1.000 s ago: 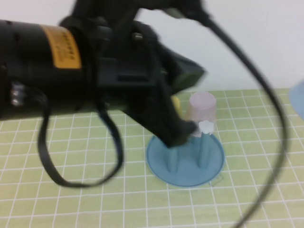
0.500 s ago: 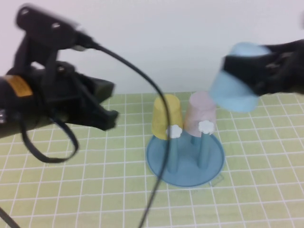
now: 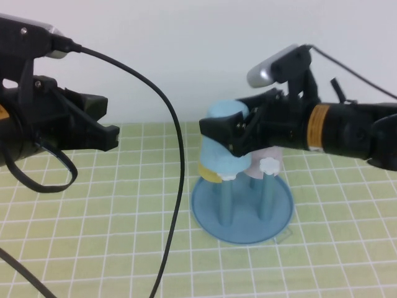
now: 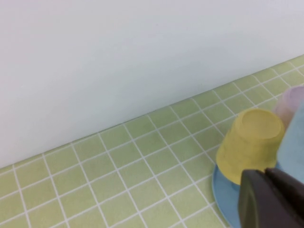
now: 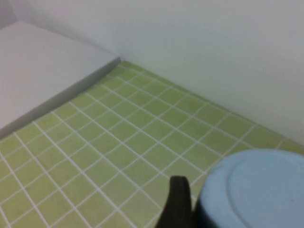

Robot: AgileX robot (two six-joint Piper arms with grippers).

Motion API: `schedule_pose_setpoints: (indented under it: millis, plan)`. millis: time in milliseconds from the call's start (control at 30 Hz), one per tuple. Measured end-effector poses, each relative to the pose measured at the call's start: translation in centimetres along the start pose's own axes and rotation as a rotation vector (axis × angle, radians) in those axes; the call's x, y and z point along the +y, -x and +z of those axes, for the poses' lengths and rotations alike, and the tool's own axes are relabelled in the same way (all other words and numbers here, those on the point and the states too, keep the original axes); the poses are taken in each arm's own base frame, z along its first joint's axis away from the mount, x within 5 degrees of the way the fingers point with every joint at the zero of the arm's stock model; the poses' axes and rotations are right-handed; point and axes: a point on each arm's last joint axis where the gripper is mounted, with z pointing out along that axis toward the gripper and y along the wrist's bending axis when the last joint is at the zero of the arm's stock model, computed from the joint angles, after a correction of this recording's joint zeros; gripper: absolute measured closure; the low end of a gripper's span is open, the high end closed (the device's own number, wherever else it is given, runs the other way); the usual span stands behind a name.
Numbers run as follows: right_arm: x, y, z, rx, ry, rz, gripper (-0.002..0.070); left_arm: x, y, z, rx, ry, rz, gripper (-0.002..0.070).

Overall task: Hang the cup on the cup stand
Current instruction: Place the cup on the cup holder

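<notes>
The right gripper (image 3: 232, 133) is reaching in from the right above the cup stand (image 3: 242, 208), its fingers clamped on the light blue cup (image 3: 222, 149), which it is carrying upside down, closed bottom up and open mouth facing down. Directly beneath the gripper, the cup's mouth is sitting over the near-left post of the stand, low enough that the yellow cup (image 3: 211, 174) already hanging on the rear-left post behind it is showing only as a thin strip under the blue rim. The cup's long axis is leaning slightly, so it probably needs to come upright before it can settle straight down; this post is free to take it. Just beyond the gripper, the pale pink cup (image 3: 259, 156) is sitting on a rear post, with a white knob (image 3: 268, 166) beside it. Farthest off, the left gripper (image 3: 93, 127) is hanging well apart to the left, jaws shut and empty, so the right arm is plainly the nearer one.
</notes>
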Motion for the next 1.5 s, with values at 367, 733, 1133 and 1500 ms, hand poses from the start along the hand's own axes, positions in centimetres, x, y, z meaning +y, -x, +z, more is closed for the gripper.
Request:
schedule_pose_setpoints:
  millis: [367, 733, 1133, 1500]
  plan:
    - [-0.2, -1.5, 1.0, 0.075, 0.006, -0.046, 0.0106, 0.0, 0.0, 0.0, 0.003, -0.004, -0.007, 0.0676]
    - [-0.7, -2.1, 1.0, 0.129, -0.036, -0.112, 0.0106, -0.1, 0.0, 0.0, 0.0, -0.016, -0.038, 0.0676]
    - [-0.7, -2.1, 1.0, 0.136, -0.035, -0.096, 0.0032, -0.2, 0.0, 0.0, -0.001, -0.02, -0.05, 0.0676]
    - [-0.7, -1.2, 0.3, 0.12, -0.084, -0.05, 0.0028, -0.1, -0.2, 0.0, -0.009, -0.015, -0.05, 0.0676]
